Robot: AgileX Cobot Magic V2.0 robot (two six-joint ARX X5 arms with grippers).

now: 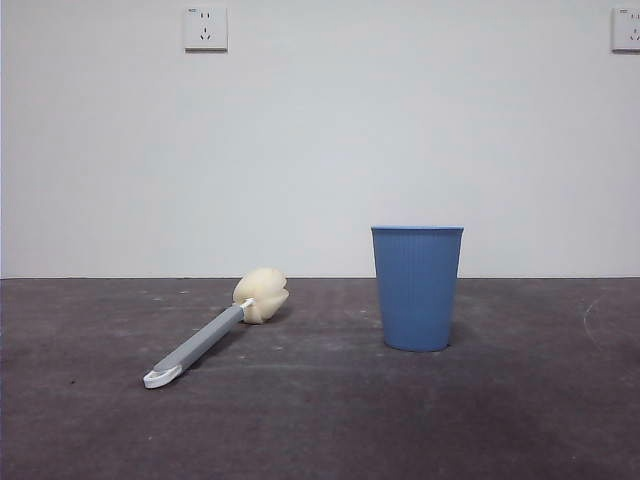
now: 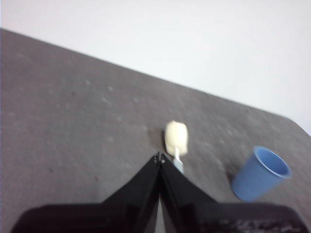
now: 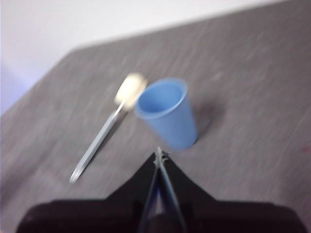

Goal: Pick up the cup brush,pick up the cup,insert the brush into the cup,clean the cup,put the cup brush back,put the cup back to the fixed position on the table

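The cup brush (image 1: 215, 334) lies flat on the table (image 1: 320, 420), left of centre, its cream sponge head (image 1: 262, 294) towards the wall and its white tip nearest me. The blue ribbed cup (image 1: 416, 287) stands upright to its right, apart from it. Neither gripper shows in the front view. In the left wrist view my left gripper (image 2: 159, 158) is shut and empty, high above the brush (image 2: 175, 141), with the cup (image 2: 260, 173) off to one side. In the right wrist view my right gripper (image 3: 159, 153) is shut and empty, above the cup (image 3: 167, 112); the brush (image 3: 107, 130) lies beside it.
A white wall stands behind the table's far edge, with a socket (image 1: 205, 28) high on the left and another (image 1: 626, 29) at the top right corner. The table's dark surface shows pale scuffs.
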